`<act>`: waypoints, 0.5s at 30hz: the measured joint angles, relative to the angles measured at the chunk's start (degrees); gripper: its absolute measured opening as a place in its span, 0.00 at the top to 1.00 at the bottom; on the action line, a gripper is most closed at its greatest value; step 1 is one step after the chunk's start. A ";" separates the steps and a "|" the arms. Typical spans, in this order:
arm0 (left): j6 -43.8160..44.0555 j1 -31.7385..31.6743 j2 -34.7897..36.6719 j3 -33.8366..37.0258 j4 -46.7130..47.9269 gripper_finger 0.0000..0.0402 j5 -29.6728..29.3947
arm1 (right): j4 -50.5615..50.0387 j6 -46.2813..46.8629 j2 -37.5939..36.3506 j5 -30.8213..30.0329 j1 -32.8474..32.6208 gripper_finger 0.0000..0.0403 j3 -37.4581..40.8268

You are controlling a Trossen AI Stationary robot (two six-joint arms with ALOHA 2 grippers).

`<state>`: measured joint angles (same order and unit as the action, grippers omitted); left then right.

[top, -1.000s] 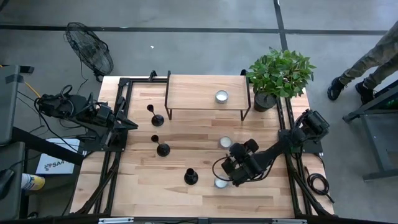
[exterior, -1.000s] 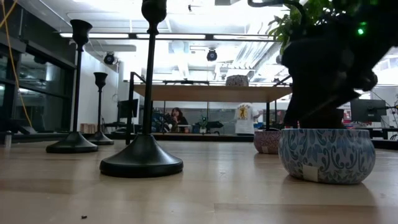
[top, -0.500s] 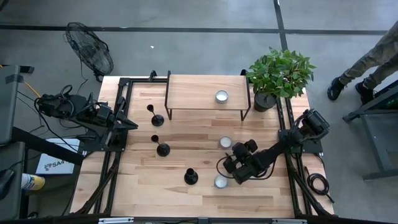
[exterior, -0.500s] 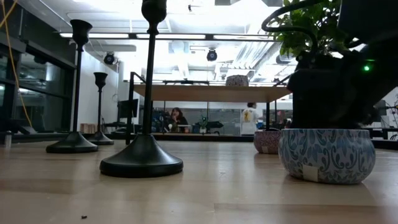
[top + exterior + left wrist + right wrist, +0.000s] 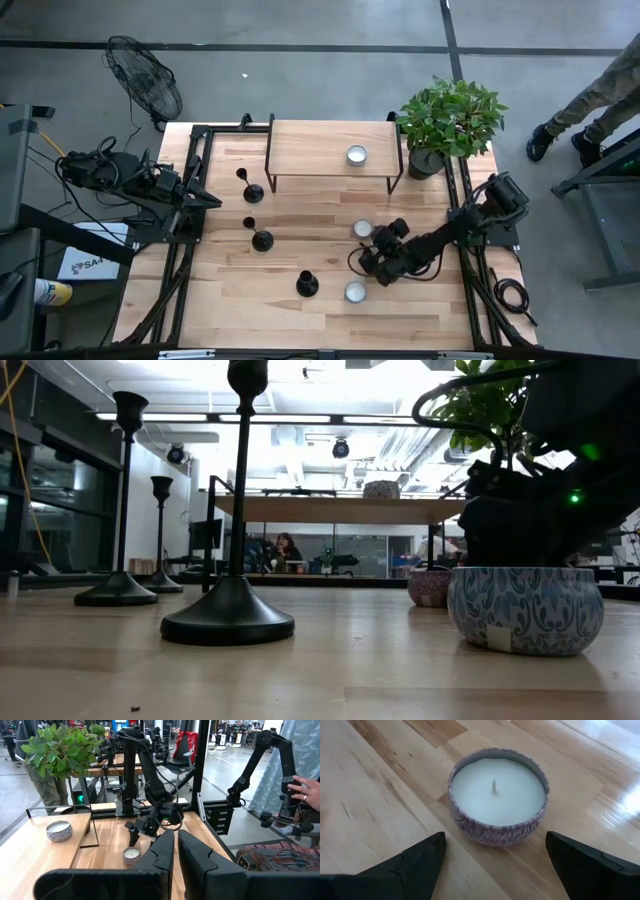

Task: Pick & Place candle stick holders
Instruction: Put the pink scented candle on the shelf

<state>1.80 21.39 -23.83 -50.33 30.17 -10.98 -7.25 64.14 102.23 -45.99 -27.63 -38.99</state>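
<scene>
High view: right tool [image 5: 372,262] is low over the table [image 5: 330,215], between two tin candles. One tin candle [image 5: 362,229] sits just beyond it toward the shelf [image 5: 330,148], the other tin candle [image 5: 355,292] just on the near side. Fingers spread wide, nothing held. Left tool [image 5: 212,201] is parked at the table's left edge, fingers pinched together, empty. Three candle stick holders stand left of the right tool, all upright on the table: first holder [image 5: 253,192] beside the shelf's left leg, second holder [image 5: 262,240] further from the shelf, third holder [image 5: 307,285] furthest from it and nearest the right tool. A third candle [image 5: 356,155] sits on the shelf, potted plant [image 5: 450,120] off the shelf's right end. A sheet on the floor left of the table has print starting "SA"; the rest is unreadable.

Low view: nearest holder [image 5: 229,610] stands in front, two more holders [image 5: 119,588] [image 5: 161,580] behind it toward the shelf. Blue-patterned tin [image 5: 525,608] sits right of them, with the dark arm body close behind it. Small pale label on the tin, no legible text.

Left wrist view: own fingers [image 5: 165,852] nearly touching, nothing between. Right arm's tool [image 5: 142,827] hangs over the table next to a candle [image 5: 131,854]. A person's hand [image 5: 309,792] shows beyond the table.

Right wrist view: purple-patterned tin candle [image 5: 497,795] sits on the wood ahead of the wide-apart fingers [image 5: 415,862], not touched.
</scene>
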 joint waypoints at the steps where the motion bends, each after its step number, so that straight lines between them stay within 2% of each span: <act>1: 0.00 0.02 0.00 0.00 0.00 0.94 0.00 | 0.79 -0.38 -0.04 0.41 0.25 0.16 0.38; 15: 0.00 0.00 0.00 0.00 0.00 0.94 0.00 | 7.72 -1.90 -0.13 1.81 0.58 0.16 5.08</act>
<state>1.79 21.39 -23.83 -50.33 30.17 -10.99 0.48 62.24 102.10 -44.18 -27.05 -33.91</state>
